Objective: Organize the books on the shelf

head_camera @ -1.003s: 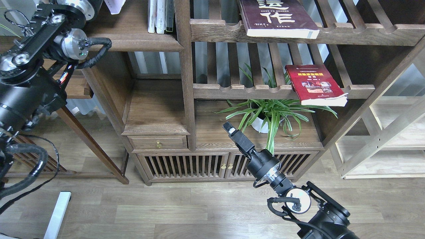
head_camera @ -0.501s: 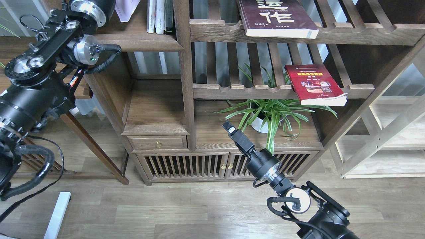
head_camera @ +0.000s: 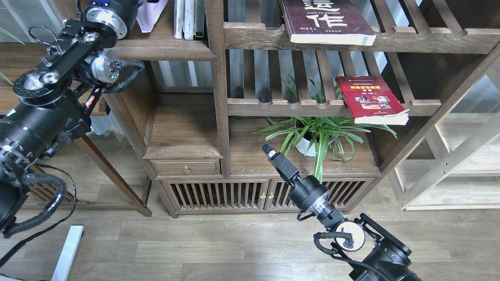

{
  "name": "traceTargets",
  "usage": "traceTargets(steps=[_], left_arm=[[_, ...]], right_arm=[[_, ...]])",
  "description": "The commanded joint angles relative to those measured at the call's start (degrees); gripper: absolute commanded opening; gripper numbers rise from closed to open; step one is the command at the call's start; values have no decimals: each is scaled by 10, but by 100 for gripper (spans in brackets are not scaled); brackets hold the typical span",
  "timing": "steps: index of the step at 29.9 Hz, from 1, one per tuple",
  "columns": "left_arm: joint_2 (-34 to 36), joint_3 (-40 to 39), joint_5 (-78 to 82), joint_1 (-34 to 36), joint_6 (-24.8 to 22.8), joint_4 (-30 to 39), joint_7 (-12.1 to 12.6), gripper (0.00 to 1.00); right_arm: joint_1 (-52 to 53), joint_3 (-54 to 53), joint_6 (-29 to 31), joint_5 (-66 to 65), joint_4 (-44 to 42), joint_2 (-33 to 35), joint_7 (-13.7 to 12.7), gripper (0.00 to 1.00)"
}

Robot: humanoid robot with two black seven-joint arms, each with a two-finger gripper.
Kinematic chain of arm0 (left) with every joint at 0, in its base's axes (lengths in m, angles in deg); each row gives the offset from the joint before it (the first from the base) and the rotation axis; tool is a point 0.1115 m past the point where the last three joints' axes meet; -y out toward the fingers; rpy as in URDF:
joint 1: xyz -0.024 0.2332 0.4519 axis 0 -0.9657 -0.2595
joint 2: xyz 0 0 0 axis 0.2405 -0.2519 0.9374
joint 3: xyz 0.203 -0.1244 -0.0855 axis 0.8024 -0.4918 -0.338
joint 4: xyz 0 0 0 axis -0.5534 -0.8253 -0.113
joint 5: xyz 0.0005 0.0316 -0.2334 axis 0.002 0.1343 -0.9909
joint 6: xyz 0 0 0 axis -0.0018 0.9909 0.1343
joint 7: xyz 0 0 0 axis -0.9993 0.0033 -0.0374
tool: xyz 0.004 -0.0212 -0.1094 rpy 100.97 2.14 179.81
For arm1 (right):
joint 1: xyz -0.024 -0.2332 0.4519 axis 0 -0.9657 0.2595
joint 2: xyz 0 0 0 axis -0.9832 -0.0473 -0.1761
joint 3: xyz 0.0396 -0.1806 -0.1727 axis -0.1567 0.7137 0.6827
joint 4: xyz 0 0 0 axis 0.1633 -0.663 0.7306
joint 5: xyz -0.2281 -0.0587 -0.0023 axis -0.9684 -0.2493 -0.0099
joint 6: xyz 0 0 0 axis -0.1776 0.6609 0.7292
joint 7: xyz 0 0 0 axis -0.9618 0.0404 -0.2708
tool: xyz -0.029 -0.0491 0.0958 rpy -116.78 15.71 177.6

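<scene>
The pale white-lavender book (head_camera: 150,17) stands over the left part of the solid brown shelf (head_camera: 164,48), at the top edge of the view. My left arm reaches up to it. My left gripper (head_camera: 150,1) is almost wholly cut off by the top edge, so its grip is hidden. The maroon book (head_camera: 324,17) lies on the upper slatted rack. The red book (head_camera: 371,99) lies on the lower slatted rack and overhangs its front rail. My right gripper (head_camera: 266,149) hangs low before the cabinet top, dark and end-on, holding nothing.
Slim white- and black-spined books (head_camera: 189,19) stand at the shelf's right end against the post. A potted spider plant (head_camera: 312,136) sits on the cabinet top just right of my right gripper. A pale wooden rack (head_camera: 461,156) stands at far right.
My left arm has swung right and closer to the bookcase, and the pale book has shifted right over the shelf. My right arm has barely moved.
</scene>
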Motion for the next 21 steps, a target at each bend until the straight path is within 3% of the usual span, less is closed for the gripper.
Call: traceTargets(steps=[1,11,21], left_arm=[[-11,0,0,0,0,-15,-12,1],[-16,0,0,1,0,-25,-10,4],[-22,3,0,5,1,-27,6,22]], right_arm=[[-1,-1,0,0,0,0,0,99],[-9,-2,0,0,0,1,0,99],[-10,-2,0,0,1,6,0,99]])
